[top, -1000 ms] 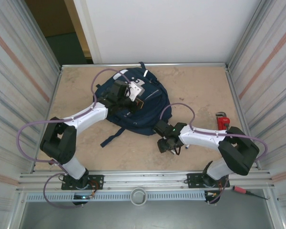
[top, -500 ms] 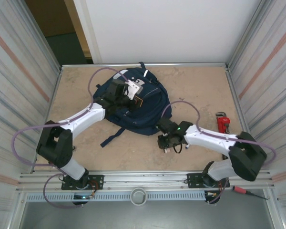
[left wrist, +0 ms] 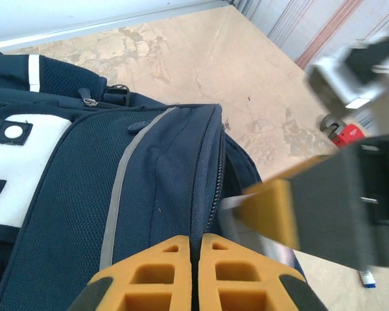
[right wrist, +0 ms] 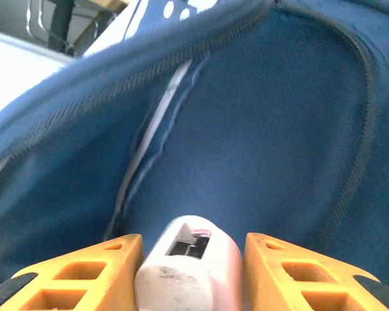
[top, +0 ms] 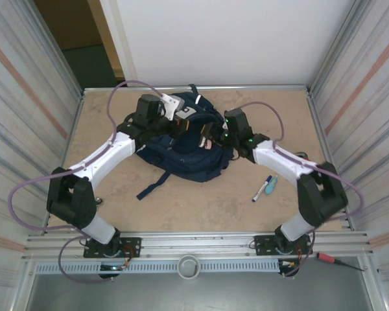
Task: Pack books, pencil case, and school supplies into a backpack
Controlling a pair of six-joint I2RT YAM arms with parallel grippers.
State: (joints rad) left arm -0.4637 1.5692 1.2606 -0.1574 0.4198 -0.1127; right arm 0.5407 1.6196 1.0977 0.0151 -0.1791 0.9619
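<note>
The navy backpack (top: 181, 152) lies at the table's middle, its zipper edge (left wrist: 214, 175) running up the left wrist view. My left gripper (top: 180, 124) (left wrist: 196, 241) is shut on a fold of the backpack's fabric beside the zipper. My right gripper (top: 211, 138) (right wrist: 193, 249) is at the backpack's opening, with blue lining in front of it. A small pink-and-white item (right wrist: 189, 269) is held between its fingers. A blue-and-white marker pen (top: 262, 188) and a small teal item (top: 272, 184) lie on the table to the right. The books and pencil case are out of view.
A red pipe wrench (left wrist: 345, 133) lies near the right wall. A backpack strap (top: 152, 186) trails toward the table's front. Corrugated metal walls close both sides. A red-handled screwdriver (top: 325, 258) rests beyond the front rail.
My right arm swung from the front of the table up to the backpack's opening, leaving the marker and teal item uncovered. My left gripper pulled the backpack's edge back and up.
</note>
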